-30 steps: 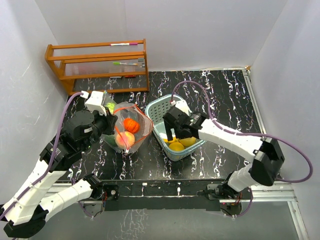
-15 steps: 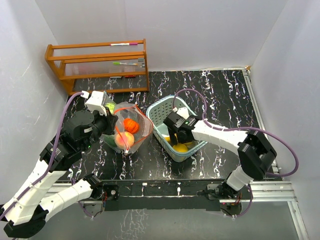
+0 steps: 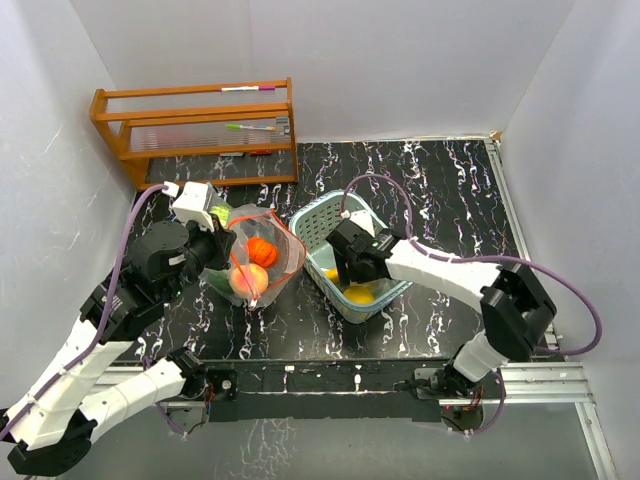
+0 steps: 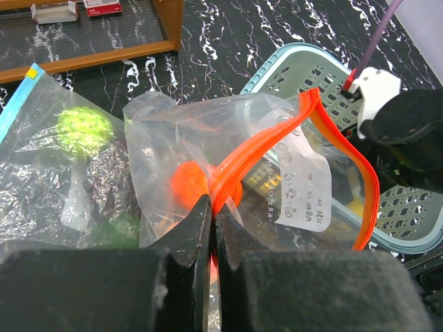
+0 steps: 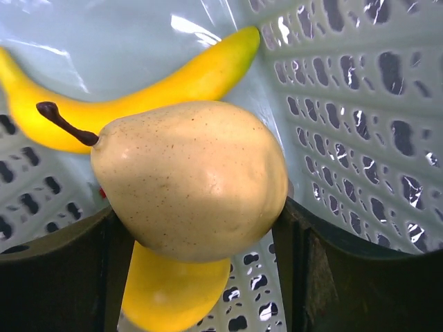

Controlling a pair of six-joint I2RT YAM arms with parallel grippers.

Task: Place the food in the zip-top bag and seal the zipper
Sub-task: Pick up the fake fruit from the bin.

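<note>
- In the teal basket (image 3: 318, 212): right claw (image 3: 352, 277) pinching the pear (image 5: 190, 180), 1 finger each side, above the banana (image 5: 173, 79).
- Just left of it: left claw (image 4: 211, 225) pressed together on the orange zipper rim (image 4: 266, 138), holding the zip-top bag (image 4: 294, 200) agape.
- Advised: lift clear of the basket wall, cross low, release well past the rim.

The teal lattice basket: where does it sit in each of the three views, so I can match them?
Top external: the basket is mid-table, right of the zip-top bag.
Left wrist: the basket is at the right, behind the bag's orange zipper.
Right wrist: its lattice wall fills the frame behind the pear.
Shared landmark: yellow toy food inside it.
</note>
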